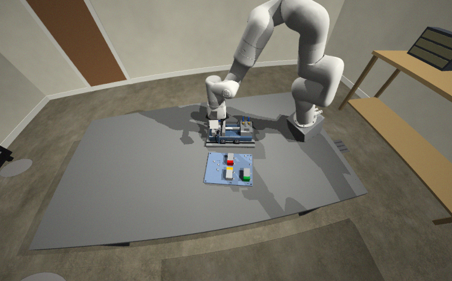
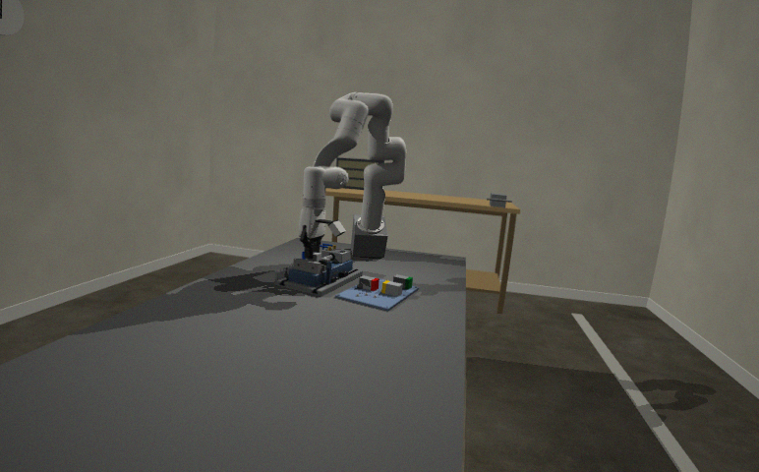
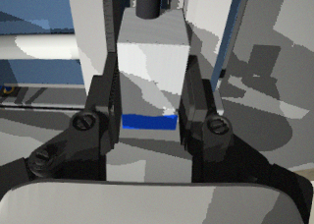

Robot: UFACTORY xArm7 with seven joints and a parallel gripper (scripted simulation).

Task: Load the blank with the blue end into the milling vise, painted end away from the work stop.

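My gripper (image 3: 151, 73) is shut on the blue-ended blank (image 3: 153, 72), its fingers on the two long sides. The blue band is near the middle of the wrist view. The work stop (image 3: 148, 2) is at the blank's plain end; they appear to meet. The fixed jaw (image 1: 212, 132) (image 2: 308, 265) is right of the blank in the wrist view, the moving jaw (image 3: 89, 42) left. A dark strip shows between moving jaw and blank. The low bars and the blank's underside are hidden. Red-ended (image 1: 230, 158), yellow-ended (image 1: 229, 174) and green-ended (image 1: 246, 172) blanks lie on the infeed plate (image 1: 211, 177) (image 2: 366, 300).
The vise stands on its raised plate (image 1: 230, 145), beside the infeed plate. The hose-side block (image 1: 246, 127) is at its right in the top view. Small pegs stand on the infeed plate. A wooden shelf (image 1: 399, 142) is beyond the table on the right.
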